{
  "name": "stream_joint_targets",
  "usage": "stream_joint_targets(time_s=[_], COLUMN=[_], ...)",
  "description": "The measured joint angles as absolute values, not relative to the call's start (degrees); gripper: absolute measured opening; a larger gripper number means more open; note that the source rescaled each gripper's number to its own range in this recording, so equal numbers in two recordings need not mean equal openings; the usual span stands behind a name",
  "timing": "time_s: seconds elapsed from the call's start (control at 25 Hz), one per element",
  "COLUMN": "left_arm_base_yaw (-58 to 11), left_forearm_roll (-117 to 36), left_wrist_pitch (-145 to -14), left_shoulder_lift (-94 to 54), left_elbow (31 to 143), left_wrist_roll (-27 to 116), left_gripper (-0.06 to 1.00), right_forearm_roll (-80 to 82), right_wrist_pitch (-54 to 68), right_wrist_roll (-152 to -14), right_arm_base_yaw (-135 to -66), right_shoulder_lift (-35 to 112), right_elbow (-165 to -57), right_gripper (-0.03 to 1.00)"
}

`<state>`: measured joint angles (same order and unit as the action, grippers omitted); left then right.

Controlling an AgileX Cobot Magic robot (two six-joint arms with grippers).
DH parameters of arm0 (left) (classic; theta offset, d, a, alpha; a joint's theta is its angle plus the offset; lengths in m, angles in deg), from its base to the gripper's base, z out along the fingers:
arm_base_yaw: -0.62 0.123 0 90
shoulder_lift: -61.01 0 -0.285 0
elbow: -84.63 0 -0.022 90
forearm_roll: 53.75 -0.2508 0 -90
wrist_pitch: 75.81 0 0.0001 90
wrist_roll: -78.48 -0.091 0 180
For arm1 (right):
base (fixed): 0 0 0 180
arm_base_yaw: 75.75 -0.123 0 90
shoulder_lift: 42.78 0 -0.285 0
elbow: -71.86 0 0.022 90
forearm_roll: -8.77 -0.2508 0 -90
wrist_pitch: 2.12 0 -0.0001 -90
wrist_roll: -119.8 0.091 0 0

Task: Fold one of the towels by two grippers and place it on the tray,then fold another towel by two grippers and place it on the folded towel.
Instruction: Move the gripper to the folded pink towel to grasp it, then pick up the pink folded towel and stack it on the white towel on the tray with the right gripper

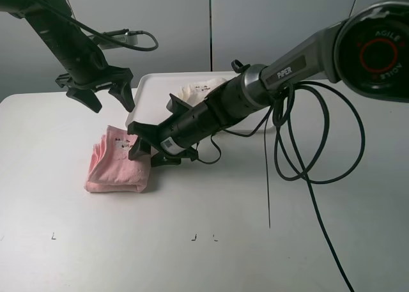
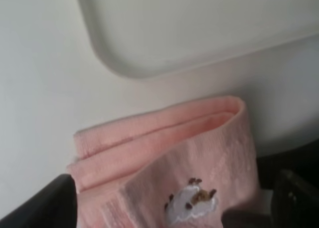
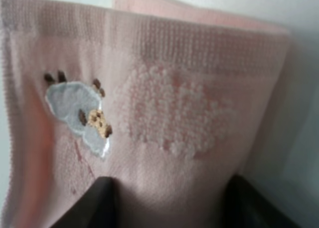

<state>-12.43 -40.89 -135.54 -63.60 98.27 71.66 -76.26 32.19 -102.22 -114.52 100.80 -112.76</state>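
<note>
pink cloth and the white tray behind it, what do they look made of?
Folded pale pink towel: soft looped terry-like fabric, matte; knit ribbing and raised nubby loops show in the right wrist view, plus a stitched patch. Flat white rectangular tray: probably moulded plastic, smooth with faint sheen, rounded corner and low rim.

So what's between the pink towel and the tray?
Only bare white table. The left wrist view shows a clear strip between the pink towel and the tray; they don't touch.

The pink towel point(image 3: 199, 88) is looking like nubbly, matt terry cloth; the tray point(image 2: 199, 28) is showing smooth white plastic; the table point(image 1: 192, 260) is appearing matt.
</note>
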Motion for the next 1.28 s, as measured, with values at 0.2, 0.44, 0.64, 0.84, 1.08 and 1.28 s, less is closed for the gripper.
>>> stream_joint_targets(time_s=[0.2,0.44,0.64,0.84,1.08,1.28], left_arm_base_yaw=[-12.43,-12.43,-12.43,-12.43,-12.43,-12.43], left_forearm_roll=[-40.41,-40.38,-40.28,-39.61,-38.47,-37.07], left_wrist_pitch=[-135.54,-135.54,-135.57,-136.66,-137.42,-136.42], left_shoulder_lift=[-63.6,-63.6,-63.6,-63.6,-63.6,-63.6], left_elbow=[98.27,98.27,98.27,98.27,98.27,98.51], left_wrist_roll=[71.06,70.91,70.91,70.46,69.59,70.24], left_gripper=[1.0,1.0,1.0,1.0,1.0,1.0], right_forearm_roll=[-77.19,-77.4,-74.29,-54.59,-32.5,-27.09], right_wrist_pitch=[31.01,30.86,30.58,30.97,32.9,37.33], right_wrist_roll=[-103.13,-104.44,-107.77,-97.61,-82.72,-78.83], right_arm_base_yaw=[-115.36,-115.44,-115.58,-114.27,-113.63,-111.02], right_shoulder_lift=[101.17,101.17,97.6,96.14,96.14,96.14], right_elbow=[-112.76,-112.76,-113.05,-119.82,-130.81,-137.03], right_gripper=[0.16,0.05,0.05,0.05,0.05,0.05])
